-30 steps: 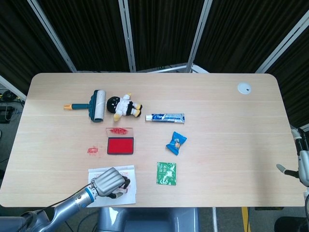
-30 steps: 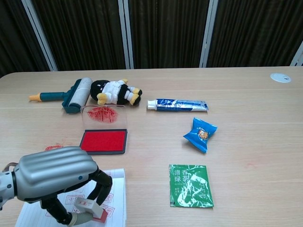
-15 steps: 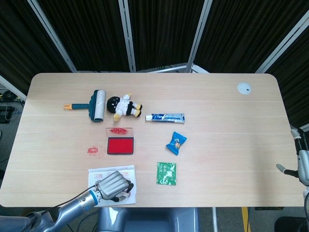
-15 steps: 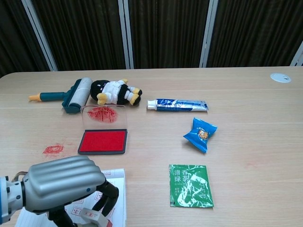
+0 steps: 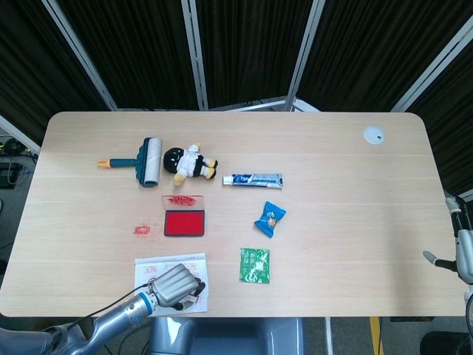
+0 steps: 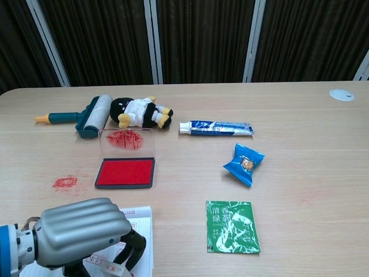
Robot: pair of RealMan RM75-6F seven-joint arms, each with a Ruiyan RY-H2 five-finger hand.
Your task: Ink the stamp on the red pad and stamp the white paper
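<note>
My left hand (image 5: 176, 287) is curled over the near right part of the white paper (image 5: 157, 266), close to the table's front edge. In the chest view the left hand (image 6: 78, 232) grips a small stamp (image 6: 110, 267), of which only a pale bit with red shows under the fingers, down at the paper (image 6: 144, 222). The paper carries red printed marks. Beyond it lies the open red ink pad (image 5: 184, 223) (image 6: 125, 172), with its clear red-smeared lid (image 5: 182, 200) raised behind. My right hand (image 5: 460, 254) shows only partly at the right edge, one finger sticking out, holding nothing.
A red ink smear (image 5: 140, 230) marks the table left of the pad. A lint roller (image 5: 148, 160), a plush toy (image 5: 191, 163) and a toothpaste tube (image 5: 253, 179) lie further back. A blue snack packet (image 5: 270, 218) and a green sachet (image 5: 254, 265) lie to the right. A white disc (image 5: 374, 134) sits at the far right.
My left hand has drawn back toward the table's front edge over the paper, still gripping the stamp, and sits lower in the chest view. The right hand has not moved.
</note>
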